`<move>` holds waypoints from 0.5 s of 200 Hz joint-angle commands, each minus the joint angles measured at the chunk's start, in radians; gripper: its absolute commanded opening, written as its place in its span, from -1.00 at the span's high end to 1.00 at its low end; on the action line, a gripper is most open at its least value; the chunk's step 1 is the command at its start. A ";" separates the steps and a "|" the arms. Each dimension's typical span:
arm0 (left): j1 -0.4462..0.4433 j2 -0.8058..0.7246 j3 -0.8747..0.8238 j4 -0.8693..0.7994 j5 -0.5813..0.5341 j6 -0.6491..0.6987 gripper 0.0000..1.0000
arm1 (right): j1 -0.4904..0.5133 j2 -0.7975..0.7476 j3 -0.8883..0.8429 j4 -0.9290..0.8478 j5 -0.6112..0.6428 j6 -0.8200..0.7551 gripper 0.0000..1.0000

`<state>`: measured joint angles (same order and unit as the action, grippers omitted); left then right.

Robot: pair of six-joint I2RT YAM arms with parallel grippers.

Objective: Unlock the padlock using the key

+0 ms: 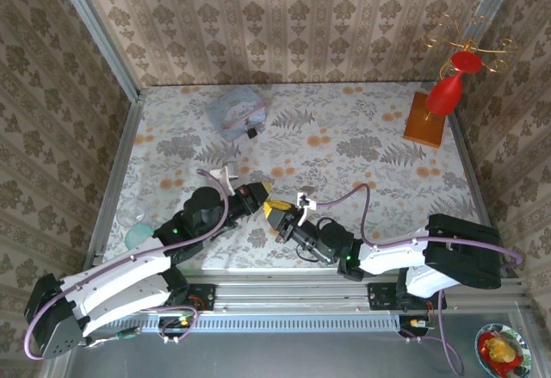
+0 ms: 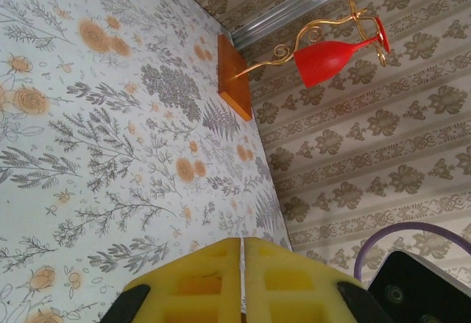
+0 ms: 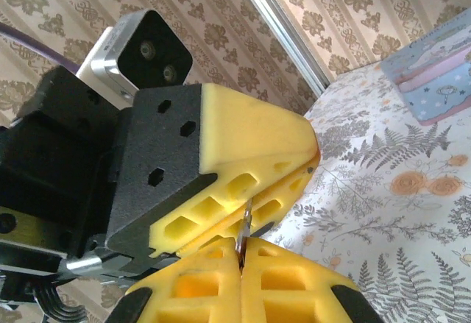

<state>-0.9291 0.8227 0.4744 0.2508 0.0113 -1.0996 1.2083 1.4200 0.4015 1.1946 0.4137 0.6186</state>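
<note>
There's the padlock (image 1: 252,133): tiny, black and blocky, sitting far back, just beside the pale tin (image 1: 234,111). And the key (image 3: 245,231), a thin silvery sliver, stands edge-on, pinched between the pressed-together yellow pads of the right gripper (image 3: 241,258).

You are looking at a table (image 1: 362,150) covered in a pale floral cloth, walled in by beige damask wallpaper (image 1: 284,16). Toward the far left you have a pale blue-grey rectangular tin (image 1: 234,111) lying flat. At the far right corner, an orange wooden base (image 1: 425,121) carries a curly gold wire stand (image 1: 486,46), and a red goblet (image 1: 448,89) hangs from it with its bowl lower than its foot. Off the table, at your near right, a small dish (image 1: 502,350) holds red and yellow pieces
</note>
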 commanded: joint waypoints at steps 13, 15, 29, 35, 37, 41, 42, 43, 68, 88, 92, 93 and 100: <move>-0.009 0.003 0.035 -0.022 -0.029 0.015 0.98 | -0.010 -0.100 0.002 -0.103 0.033 0.044 1.00; -0.009 0.004 0.036 -0.023 -0.031 0.016 0.99 | -0.010 -0.106 0.001 -0.111 0.035 0.043 1.00; -0.017 0.017 0.050 -0.035 -0.041 0.029 1.00 | -0.016 -0.143 -0.005 -0.162 0.037 0.032 0.90; -0.017 0.024 0.058 -0.047 -0.045 0.035 1.00 | -0.019 -0.159 -0.008 -0.186 0.036 0.032 0.81; -0.018 0.026 0.062 -0.053 -0.047 0.037 1.00 | -0.020 -0.166 -0.009 -0.195 0.035 0.033 0.78; -0.021 0.030 0.068 -0.063 -0.053 0.041 1.00 | -0.025 -0.178 -0.009 -0.213 0.028 0.033 0.73; -0.021 0.032 0.070 -0.067 -0.054 0.041 1.00 | -0.026 -0.181 -0.009 -0.218 0.027 0.033 0.71; -0.021 0.033 0.072 -0.072 -0.056 0.041 1.00 | -0.027 -0.184 -0.009 -0.223 0.023 0.033 0.69; -0.025 0.060 0.117 -0.157 -0.103 0.054 1.00 | -0.048 -0.285 -0.006 -0.389 0.003 0.030 0.23; -0.028 0.088 0.156 -0.219 -0.155 0.072 1.00 | -0.075 -0.387 -0.024 -0.538 0.002 0.031 -0.12; -0.029 0.095 0.161 -0.228 -0.164 0.078 1.00 | -0.085 -0.406 -0.024 -0.575 -0.007 0.030 -0.14; -0.028 0.097 0.162 -0.229 -0.167 0.079 1.00 | -0.088 -0.412 -0.024 -0.587 -0.010 0.030 -0.14; -0.029 0.109 0.173 -0.240 -0.184 0.095 1.00 | -0.107 -0.445 -0.023 -0.644 -0.037 0.021 -0.15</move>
<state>-0.9497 0.9054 0.5873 0.1051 -0.0822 -1.0653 1.1412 1.0725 0.3923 0.7933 0.4053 0.6369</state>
